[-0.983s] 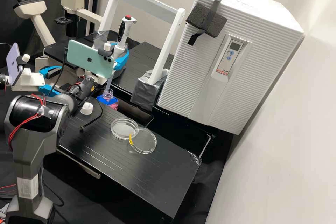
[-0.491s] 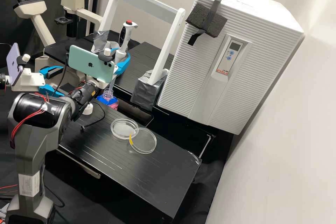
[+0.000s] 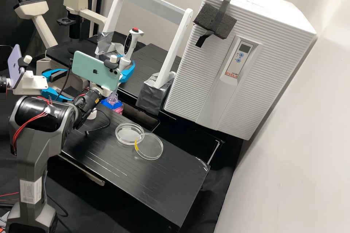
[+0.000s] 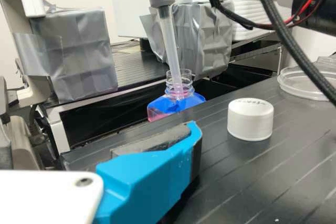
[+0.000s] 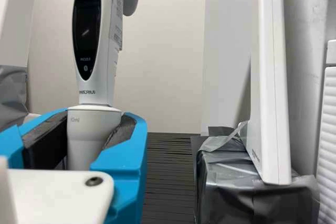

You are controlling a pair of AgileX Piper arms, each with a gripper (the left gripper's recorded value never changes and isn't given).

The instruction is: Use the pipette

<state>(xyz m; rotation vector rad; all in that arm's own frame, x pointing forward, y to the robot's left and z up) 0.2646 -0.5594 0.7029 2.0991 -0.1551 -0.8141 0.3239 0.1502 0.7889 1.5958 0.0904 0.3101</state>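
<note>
A: Right claw (image 5: 89, 145) status?

B: Closed on the pipette (image 5: 97, 40). Both blue fingers are clamped on the lower barrel, with the dark pads touching it. The handle and display stick up above the claw.

A: Orientation?

B: Near upright with a slight lean in the high view. The red button is on top and the body (image 3: 128, 43) rises out of the right claw (image 3: 124, 66).

A: And below the claw?

B: The clear tip (image 4: 173, 56) hangs straight down from it into the open neck of the bottle (image 4: 176, 98). The bottle holds pink liquid. Can't tell whether the tip end reaches the liquid.

A: Where's the bottle?

B: It stands just beyond the table's far edge, directly under the right claw (image 3: 113, 102).

A: Left claw (image 3: 65, 84)?

B: Its fingers are spread apart and there's nothing between them. It sits low over the table, off to the side of the bottle and not touching it. One blue finger (image 4: 152, 171) shows in its own wrist view.

A: Anything else nearby?

B: A white cap (image 4: 250, 119) lies on the table beside the bottle. Two clear petri dishes (image 3: 129, 133) (image 3: 149, 146) sit mid-table with their rims overlapping.
</note>
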